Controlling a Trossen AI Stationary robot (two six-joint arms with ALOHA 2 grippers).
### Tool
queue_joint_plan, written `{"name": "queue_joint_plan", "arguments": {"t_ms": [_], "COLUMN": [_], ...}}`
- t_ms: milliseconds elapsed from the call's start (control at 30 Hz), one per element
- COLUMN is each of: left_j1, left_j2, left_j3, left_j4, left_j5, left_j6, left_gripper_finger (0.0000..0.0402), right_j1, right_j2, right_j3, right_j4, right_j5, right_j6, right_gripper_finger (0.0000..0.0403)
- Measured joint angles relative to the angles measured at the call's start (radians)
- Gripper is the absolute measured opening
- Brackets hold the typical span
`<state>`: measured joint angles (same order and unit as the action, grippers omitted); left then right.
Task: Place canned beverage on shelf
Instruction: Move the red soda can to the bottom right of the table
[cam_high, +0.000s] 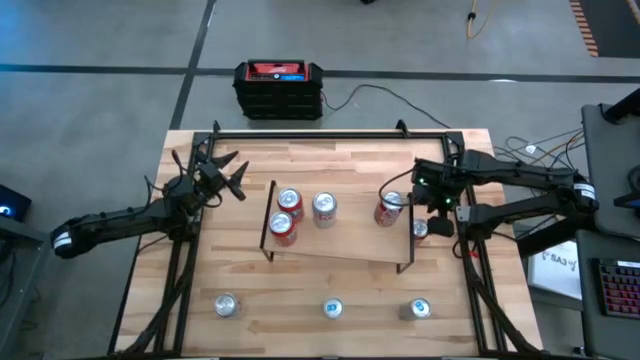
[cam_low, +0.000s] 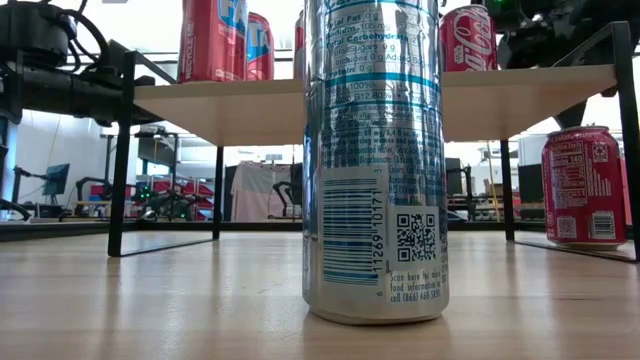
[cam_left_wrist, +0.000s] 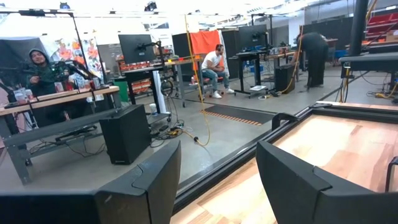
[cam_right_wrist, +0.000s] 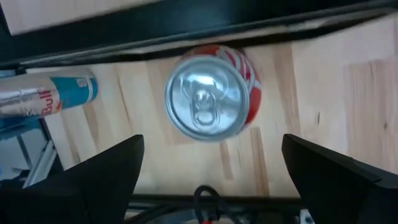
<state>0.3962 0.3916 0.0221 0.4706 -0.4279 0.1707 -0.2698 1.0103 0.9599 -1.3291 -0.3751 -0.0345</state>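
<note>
The shelf (cam_high: 350, 245), a light-wood board on black legs, stands mid-table with several red cans on it (cam_high: 290, 200). Another red can (cam_high: 420, 228) stands upright on the table just off the shelf's right end; it shows in the low view (cam_low: 585, 185) too. My right gripper (cam_right_wrist: 212, 146) hangs open above that red can (cam_right_wrist: 211, 93), pointing steeply down, one finger to either side and clear of it. At the table's far left my left gripper (cam_left_wrist: 217, 155) stands open and level, its place in the high view (cam_high: 232, 178), with nothing between the fingers.
Three cans stand along the table's near edge (cam_high: 227, 305) (cam_high: 333, 308) (cam_high: 420, 309); the middle one fills the low view (cam_low: 375, 160). A black box (cam_high: 279, 88) sits on the floor beyond the far edge. People sit and stand in the room behind (cam_left_wrist: 214, 65).
</note>
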Motion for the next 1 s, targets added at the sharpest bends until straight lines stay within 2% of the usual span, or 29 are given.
{"name": "queue_joint_plan", "arguments": {"t_ms": [467,667,1000], "left_j1": [0.000,0.000,0.000], "left_j2": [0.000,0.000,0.000], "left_j3": [0.000,0.000,0.000], "left_j4": [0.000,0.000,0.000], "left_j5": [0.000,0.000,0.000], "left_j6": [0.000,0.000,0.000], "left_gripper_finger": [0.0195,0.0195,0.0195], "right_j1": [0.070,0.101,0.161], "right_j2": [0.000,0.000,0.000], "right_j3": [-0.046,-0.064,-0.118], "right_j4": [0.123,0.159,0.217], "right_j5": [0.010,0.068,0.074], "right_j6": [0.007,0.038,0.064], "right_gripper_finger": [0.0368,0.0368,0.0368]}}
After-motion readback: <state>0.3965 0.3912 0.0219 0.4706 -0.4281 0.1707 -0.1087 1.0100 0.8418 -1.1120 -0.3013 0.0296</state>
